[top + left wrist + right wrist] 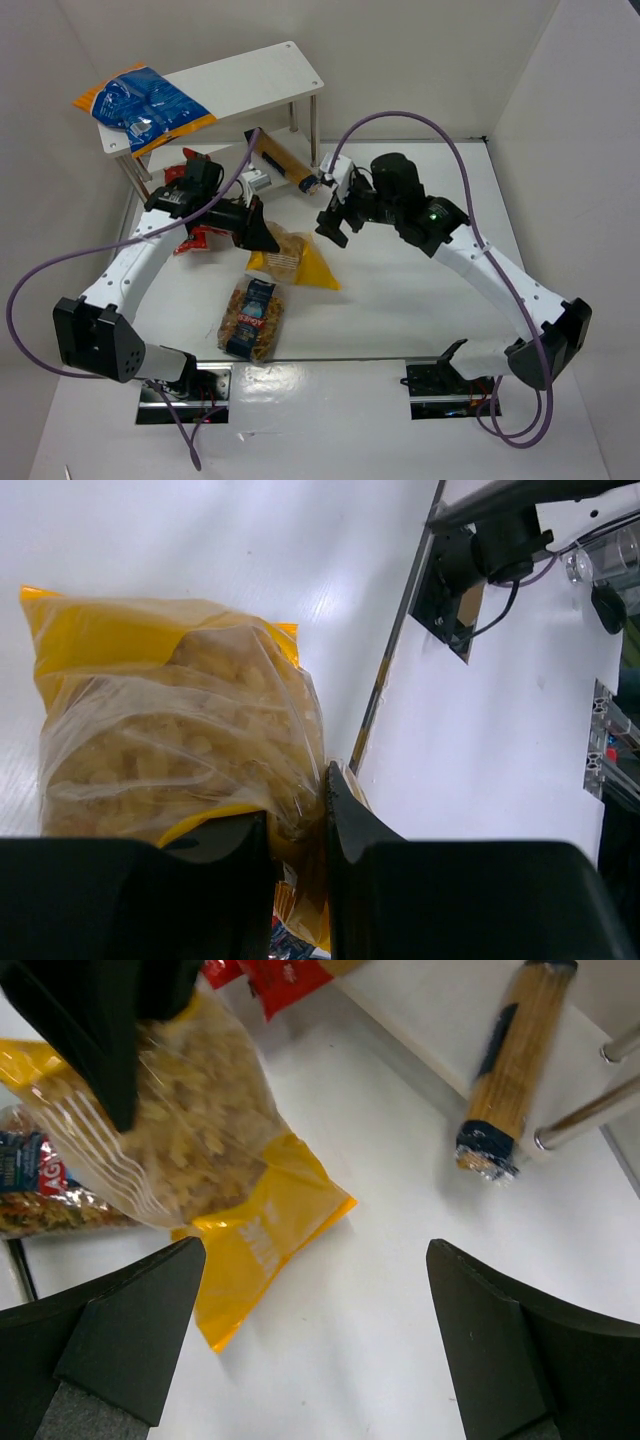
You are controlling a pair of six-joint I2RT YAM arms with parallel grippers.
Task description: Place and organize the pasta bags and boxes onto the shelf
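Pasta shows through the clear window of a crumpled yellow plastic bag [295,262], which is pinched at one edge by the left gripper [262,238]. In the left wrist view its two black fingers [235,880] are drawn almost together, with only the film caught between them. The yellow bag is held near the middle of the white table [400,300], in front of the small white two-tier shelf [250,75] and apart from it. A thin edge appears to be chosen so that the loose contents hang below the grip. One yellow corner is seen hanging clear of the table, so the bag is judged to be fully raised.

The right gripper [335,228] is spread wide and nothing is held in it. It is poised just beside the bag, probably to support or receive it.

A flat blue-and-orange bag [140,105] is laid on the left end of the top board, overhanging it, and the yellow bag is judged to belong beside it. A long narrow tan pack [283,160] lies beneath the top board by the legs. A small clear bag with a blue label [252,318] lies on the table nearer the arm bases. Red packs [195,238] are partly hidden under the left arm.
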